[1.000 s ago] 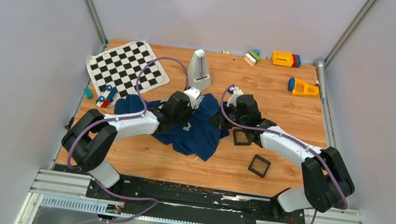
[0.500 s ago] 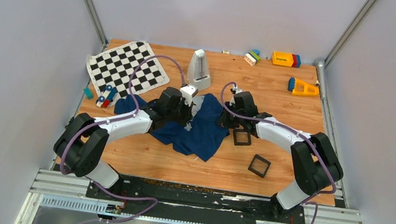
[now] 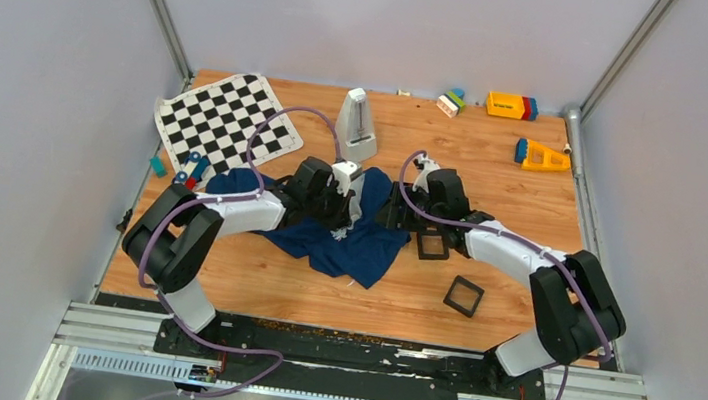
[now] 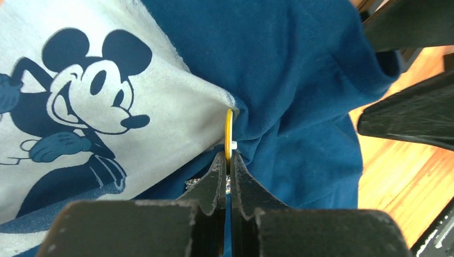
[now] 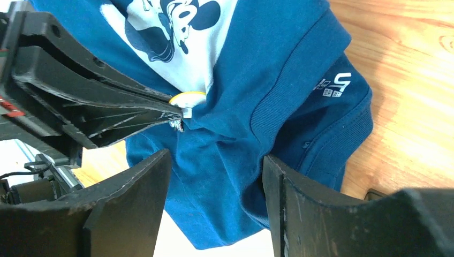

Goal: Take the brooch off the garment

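Note:
The garment [image 3: 355, 245] is a navy T-shirt bunched in the middle of the table, its grey-white Mickey print [image 4: 80, 107] showing in the left wrist view. The brooch [image 4: 229, 128], a thin yellow-rimmed disc seen edge-on, sits at the print's corner. My left gripper [image 4: 227, 158] is shut on the disc's lower edge. The right wrist view shows the same pinch on the brooch [image 5: 188, 99]. My right gripper [image 5: 216, 156] is open just right of it, with blue cloth lying between its fingers [image 5: 300, 203] but not squeezed.
Two black square frames [image 3: 432, 245] [image 3: 464, 295] lie right of the shirt. A white metronome [image 3: 357, 125] stands behind it. A chequered cloth [image 3: 228, 125] and small toys [image 3: 190, 171] are at the back left, and coloured toys [image 3: 511, 105] [image 3: 540, 157] at the back right.
My right gripper has gone from shut to open beside the shirt. The left gripper has stayed closed and shifted slightly right over the shirt.

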You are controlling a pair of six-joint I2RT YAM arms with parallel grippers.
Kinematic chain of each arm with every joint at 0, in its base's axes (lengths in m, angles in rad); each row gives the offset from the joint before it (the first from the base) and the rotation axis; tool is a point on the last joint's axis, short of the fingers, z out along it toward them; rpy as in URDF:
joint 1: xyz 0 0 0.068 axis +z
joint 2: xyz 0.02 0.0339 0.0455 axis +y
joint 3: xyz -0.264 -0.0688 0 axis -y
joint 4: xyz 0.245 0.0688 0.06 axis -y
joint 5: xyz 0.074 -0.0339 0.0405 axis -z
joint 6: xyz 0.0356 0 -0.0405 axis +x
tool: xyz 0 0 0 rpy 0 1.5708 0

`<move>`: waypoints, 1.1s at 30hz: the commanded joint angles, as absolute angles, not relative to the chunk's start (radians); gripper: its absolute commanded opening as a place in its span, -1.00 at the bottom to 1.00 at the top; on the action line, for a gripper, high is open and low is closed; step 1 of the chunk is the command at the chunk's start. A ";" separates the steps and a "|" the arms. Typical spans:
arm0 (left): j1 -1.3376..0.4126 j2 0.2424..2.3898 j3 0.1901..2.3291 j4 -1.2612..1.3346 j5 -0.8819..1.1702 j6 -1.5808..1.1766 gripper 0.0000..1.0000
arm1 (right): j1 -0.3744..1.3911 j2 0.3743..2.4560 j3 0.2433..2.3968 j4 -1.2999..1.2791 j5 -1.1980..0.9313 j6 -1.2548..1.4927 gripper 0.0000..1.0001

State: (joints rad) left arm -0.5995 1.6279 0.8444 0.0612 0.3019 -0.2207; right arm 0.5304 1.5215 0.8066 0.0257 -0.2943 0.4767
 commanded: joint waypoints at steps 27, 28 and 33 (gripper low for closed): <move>-0.590 1.609 0.842 0.074 0.296 -0.227 -0.50 | 0.532 1.577 0.839 0.081 -0.320 0.488 0.23; -0.590 1.608 0.841 0.073 0.297 -0.227 -0.52 | 0.532 1.577 0.839 0.081 -0.321 0.488 0.23; -0.587 1.581 0.825 0.078 0.308 -0.227 -0.40 | 0.532 1.582 0.842 0.078 -0.322 0.488 0.23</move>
State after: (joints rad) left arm -0.5938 1.6402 0.8402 0.0486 0.2878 -0.2260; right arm 0.5304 1.5787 0.8070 0.0429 -0.3088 0.4782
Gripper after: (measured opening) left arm 0.288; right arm 0.618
